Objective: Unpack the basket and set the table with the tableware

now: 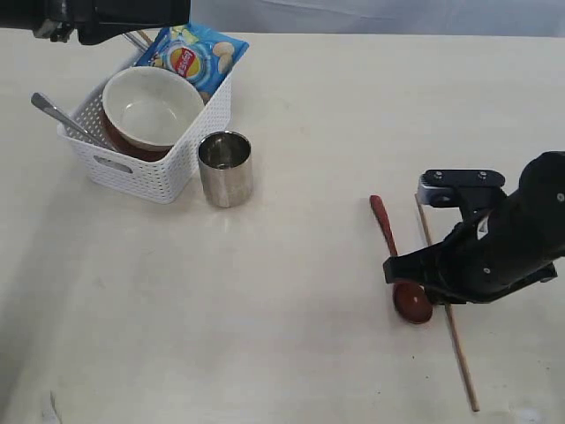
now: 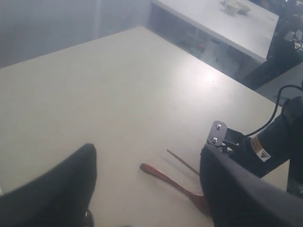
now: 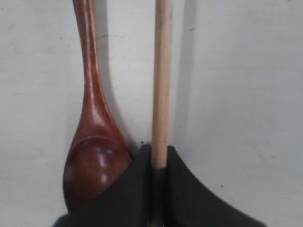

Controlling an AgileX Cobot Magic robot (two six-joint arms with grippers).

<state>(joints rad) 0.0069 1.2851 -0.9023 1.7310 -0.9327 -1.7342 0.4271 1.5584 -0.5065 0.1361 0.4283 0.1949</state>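
Observation:
The white basket [image 1: 141, 172] stands at the table's [image 1: 291, 336] back left, holding a cream bowl [image 1: 152, 106], a reddish-brown plate [image 1: 113, 137] under it, and a steel utensil handle [image 1: 55, 112]. The steel cup [image 1: 225, 168] stands on the table beside the basket. A dark red spoon [image 1: 385, 231] [image 3: 92, 137] lies at the right. Next to it is a wooden chopstick [image 1: 459, 353] [image 3: 162, 85], held up in my right gripper [image 1: 433, 281] [image 3: 159, 153], low over the table. My left arm [image 1: 115, 18] hangs above the basket, its gripper [image 2: 147, 150] open and empty.
A blue chip bag [image 1: 194, 53] leans in the basket's far end. In the left wrist view the right arm [image 2: 277, 139] shows beyond the spoon [image 2: 173, 180] and the chopstick [image 2: 182, 161]. Another white table [image 2: 222, 21] stands past the far edge.

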